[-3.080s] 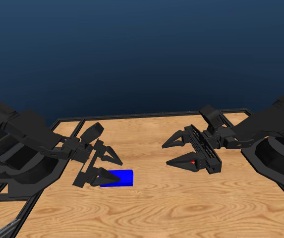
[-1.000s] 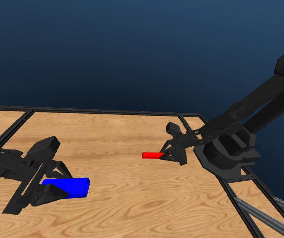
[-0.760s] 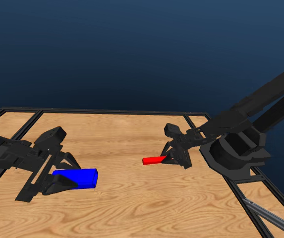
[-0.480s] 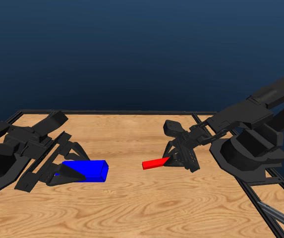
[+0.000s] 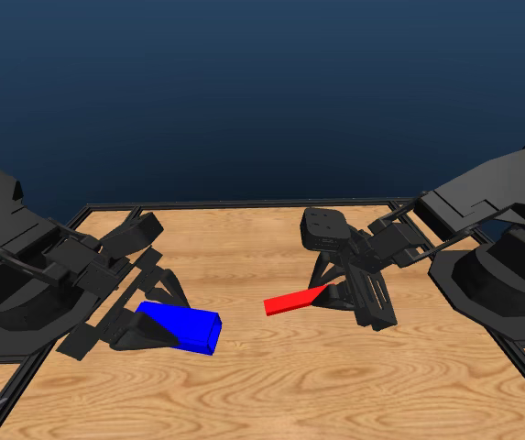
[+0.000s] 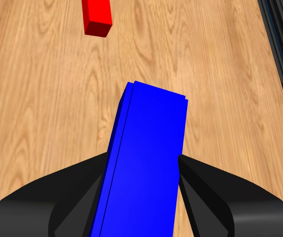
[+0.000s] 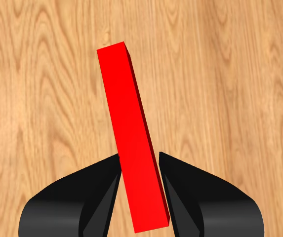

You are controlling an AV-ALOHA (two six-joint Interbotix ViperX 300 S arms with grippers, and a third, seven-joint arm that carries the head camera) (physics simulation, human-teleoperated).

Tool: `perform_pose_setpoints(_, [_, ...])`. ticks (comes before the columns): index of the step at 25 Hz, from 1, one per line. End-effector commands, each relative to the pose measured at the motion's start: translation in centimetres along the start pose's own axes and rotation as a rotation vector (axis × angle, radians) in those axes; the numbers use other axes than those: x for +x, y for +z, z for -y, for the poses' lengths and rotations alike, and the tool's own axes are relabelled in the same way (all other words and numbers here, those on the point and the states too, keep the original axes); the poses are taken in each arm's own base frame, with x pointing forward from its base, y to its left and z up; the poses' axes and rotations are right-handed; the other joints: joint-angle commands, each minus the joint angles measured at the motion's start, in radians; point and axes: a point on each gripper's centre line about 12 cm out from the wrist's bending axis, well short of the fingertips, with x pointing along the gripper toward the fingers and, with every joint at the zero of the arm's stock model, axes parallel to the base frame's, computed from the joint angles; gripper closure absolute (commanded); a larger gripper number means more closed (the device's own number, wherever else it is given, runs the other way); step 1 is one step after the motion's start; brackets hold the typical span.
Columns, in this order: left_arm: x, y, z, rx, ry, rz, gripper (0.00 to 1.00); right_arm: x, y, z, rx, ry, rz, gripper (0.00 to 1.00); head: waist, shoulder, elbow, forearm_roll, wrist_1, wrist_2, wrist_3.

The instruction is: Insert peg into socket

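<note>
Peg (image 5: pixel 291 302) and socket (image 5: pixel 184 327) (both gripped)

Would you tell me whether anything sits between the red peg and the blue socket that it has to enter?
Nothing visible does. Only bare table lies between the peg, held by the right gripper, and the socket, held by the left gripper.

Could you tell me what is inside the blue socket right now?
Nothing visible: the red peg is apart from the socket, each clamped in its own gripper. The socket's hollow interior cannot be seen in these views.
</note>
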Motion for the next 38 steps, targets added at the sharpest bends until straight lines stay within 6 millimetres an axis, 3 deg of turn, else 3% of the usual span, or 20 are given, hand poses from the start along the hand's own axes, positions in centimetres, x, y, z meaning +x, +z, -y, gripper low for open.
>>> perform_pose_setpoints(1, [-1.2,0.9,1.4,0.01,0.005,-0.045,1.0,-0.4,1.9,-1.0,0.002,-0.008,0.015,1.0,0.019,-0.013,-0.007,0.004,0.003,0.004,0.005])
perform_pose_setpoints(2, [-1.8,0.0,0.5,-0.014,0.038,-0.07,1.0,-0.4,2.3,-1.3,-0.006,-0.014,0.016,1.0,0.022,-0.014,-0.006,0.005,0.004,0.004,0.005])
perform_pose_setpoints(3, [-1.7,1.4,1.1,-0.024,0.048,-0.066,1.0,-0.4,2.7,-1.7,-0.017,-0.004,0.027,1.0,0.026,-0.015,-0.006,0.006,0.006,0.003,0.005])
perform_pose_setpoints(5, [-2.0,1.0,1.0,-0.033,0.101,-0.101,1.0,-0.3,3.1,-2.2,-0.029,-0.006,0.03,1.0,0.032,-0.015,-0.005,0.008,0.006,0.002,0.004])
perform_pose_setpoints(6, [-2.6,2.1,1.5,-0.032,0.111,-0.082,1.0,-0.2,3.5,-2.2,-0.027,-0.009,0.034,1.0,0.036,-0.016,-0.004,0.008,0.006,0.001,0.004])
perform_pose_setpoints(7, [-2.4,1.4,1.3,-0.026,0.16,-0.133,1.0,-0.2,3.8,-2.3,-0.029,-0.008,0.04,1.0,0.038,-0.017,-0.004,0.009,0.005,0.0,0.004])
perform_pose_setpoints(9, [-3.2,1.6,1.4,-0.032,0.246,-0.132,1.0,0.1,4.2,-2.5,-0.034,-0.008,0.045,1.0,0.043,-0.017,-0.004,0.01,0.004,0.0,0.004])
perform_pose_setpoints(12, [-2.7,1.5,1.4,-0.045,0.31,-0.139,1.0,-0.2,5.5,-2.9,-0.046,-0.005,0.074,1.0,0.049,-0.019,-0.004,0.011,0.001,-0.002,0.004])
perform_pose_setpoints(19, [-3.1,2.3,2.7,-0.059,0.407,-0.071,1.0,-0.1,7.4,-2.3,-0.055,-0.009,0.116,1.0,0.057,-0.02,-0.004,0.013,-0.001,-0.004,-0.002])
perform_pose_setpoints(22, [-3.4,3.1,3.4,-0.086,0.43,-0.023,1.0,0.7,7.2,-1.3,-0.044,-0.031,0.089,1.0,0.061,-0.018,-0.005,0.014,-0.003,-0.002,-0.005])
perform_pose_setpoints(24, [-3.1,2.1,3.3,-0.089,0.454,-0.033,1.0,0.7,7.2,-1.2,-0.04,-0.032,0.091,1.0,0.063,-0.017,-0.006,0.015,-0.006,-0.003,-0.004])
perform_pose_setpoints(29, [-2.8,1.8,3.9,-0.086,0.492,-0.007,1.0,0.7,7.1,-1.0,-0.039,-0.036,0.087,1.0,0.061,-0.018,-0.005,0.014,-0.005,-0.002,-0.007])
perform_pose_setpoints(31, [-2.5,1.3,4.0,-0.065,0.523,-0.012,1.0,0.5,7.9,-0.9,-0.034,-0.025,0.12,1.0,0.061,-0.019,-0.005,0.015,-0.007,0.0,-0.005])
perform_pose_setpoints(32, [-2.3,1.0,3.2,-0.071,0.514,-0.037,1.0,0.7,7.9,-1.3,-0.049,-0.024,0.116,1.0,0.06,-0.019,-0.004,0.015,-0.007,0.0,-0.005])
perform_pose_setpoints(36, [-2.9,2.1,4.4,-0.116,0.511,0.036,1.0,0.7,8.8,-1.5,-0.059,-0.017,0.137,1.0,0.059,-0.017,-0.004,0.015,-0.013,0.006,-0.008])
perform_pose_setpoints(38, [-2.2,0.8,3.5,-0.093,0.541,-0.001,1.0,1.1,9.1,-1.6,-0.062,-0.013,0.143,1.0,0.06,-0.016,-0.005,0.016,-0.016,0.008,-0.008])
